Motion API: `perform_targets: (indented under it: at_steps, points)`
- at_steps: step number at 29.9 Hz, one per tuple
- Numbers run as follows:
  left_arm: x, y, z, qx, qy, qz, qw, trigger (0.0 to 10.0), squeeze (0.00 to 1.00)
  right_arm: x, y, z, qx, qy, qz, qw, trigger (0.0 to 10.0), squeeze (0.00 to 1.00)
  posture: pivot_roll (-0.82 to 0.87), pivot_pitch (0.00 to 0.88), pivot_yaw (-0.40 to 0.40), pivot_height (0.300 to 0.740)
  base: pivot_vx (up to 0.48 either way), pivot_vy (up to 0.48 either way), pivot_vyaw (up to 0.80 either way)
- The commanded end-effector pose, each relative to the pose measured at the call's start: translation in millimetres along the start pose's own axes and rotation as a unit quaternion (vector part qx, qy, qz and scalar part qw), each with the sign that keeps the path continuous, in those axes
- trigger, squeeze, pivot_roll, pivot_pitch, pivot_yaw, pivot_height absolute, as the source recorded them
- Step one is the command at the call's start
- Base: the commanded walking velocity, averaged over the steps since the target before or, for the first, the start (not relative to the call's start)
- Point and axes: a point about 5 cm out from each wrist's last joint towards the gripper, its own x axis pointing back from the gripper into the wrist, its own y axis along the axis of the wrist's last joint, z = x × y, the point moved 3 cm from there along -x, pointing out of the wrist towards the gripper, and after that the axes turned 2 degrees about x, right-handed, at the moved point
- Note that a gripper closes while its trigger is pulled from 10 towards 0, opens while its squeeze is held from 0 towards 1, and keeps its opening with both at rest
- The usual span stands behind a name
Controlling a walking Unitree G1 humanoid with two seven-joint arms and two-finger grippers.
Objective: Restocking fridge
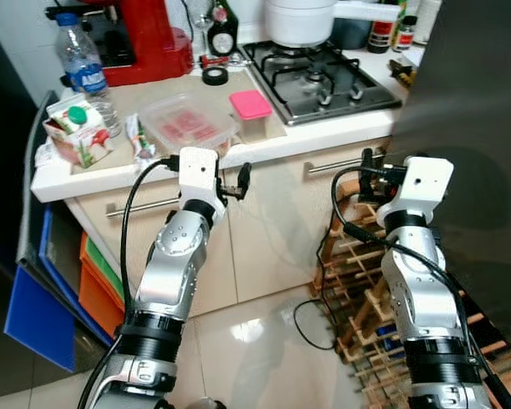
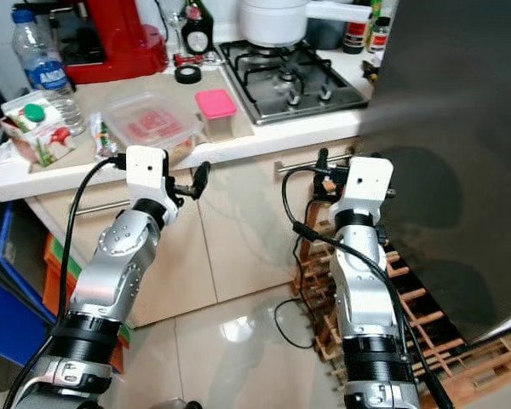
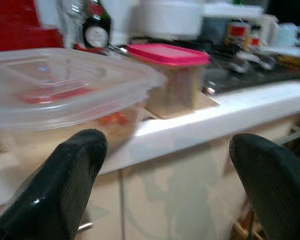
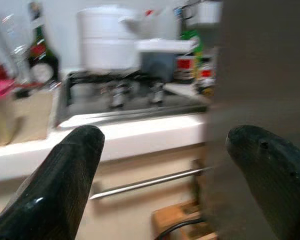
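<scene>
Spread wide and empty, the left gripper [image 3: 165,185] faces the clear food tub [image 1: 190,124] at 12 o'clock on the counter [image 1: 324,136]; the right gripper [image 4: 165,185], equally spread, fronts the counter and cupboard below the hob. Approaching low risks hitting the counter edge.

**Reds and pinks on a pale counter**

A red coffee machine [image 1: 145,38] backs the cream counter [image 1: 324,136]. The small tub [image 1: 253,113] wears a pink lid; the clear container [image 1: 187,126] shows red contents. The water bottle [image 1: 83,72] carries a blue cap and label.
</scene>
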Motion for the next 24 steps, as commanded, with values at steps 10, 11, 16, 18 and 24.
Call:
perform_targets:
  at_steps: [10, 11, 16, 18, 24]
  points:
    - [17.3, 26.9, 4.4, -0.035, 0.045, -0.061, 0.997, 10.0, 0.0, -4.5, 5.2, 13.3, -0.026, 0.028, -0.006, 0.999, 10.0, 0.08, 0.0, 0.0, -0.028, 0.74, 0.0, 0.0, 0.39]
    - [17.3, 26.9, 4.4, -0.035, 0.045, -0.061, 0.997, 10.0, 0.0, -4.5, 5.2, 13.3, -0.026, 0.028, -0.006, 0.999, 10.0, 0.08, 0.0, 0.0, -0.028, 0.74, 0.0, 0.0, 0.6]
    - [17.6, 27.7, -8.9, -0.055, 0.023, -0.061, 0.996, 10.0, 0.0, -5.4, 5.3, 10.0, -0.029, 0.022, -0.007, 0.999, 10.0, 0.08, -0.01, 0.0, -0.02, 0.74, 0.0, 0.0, 0.59]
    - [18.1, 27.6, -14.9, -0.036, 0.014, -0.057, 0.998, 10.0, 0.0, -5.8, 5.8, 7.9, -0.03, 0.017, -0.009, 0.999, 10.0, 0.08, -0.01, 0.0, -0.017, 0.74, 0.0, -0.154, 0.58]
    - [18.1, 26.3, -16.2, -0.021, 0.028, -0.05, 0.998, 10.0, 0.0, -5.9, 6.7, 6.5, -0.031, 0.014, -0.011, 0.999, 10.0, 0.09, -0.02, 0.0, -0.015, 0.74, 0.0, -0.447, 0.56]
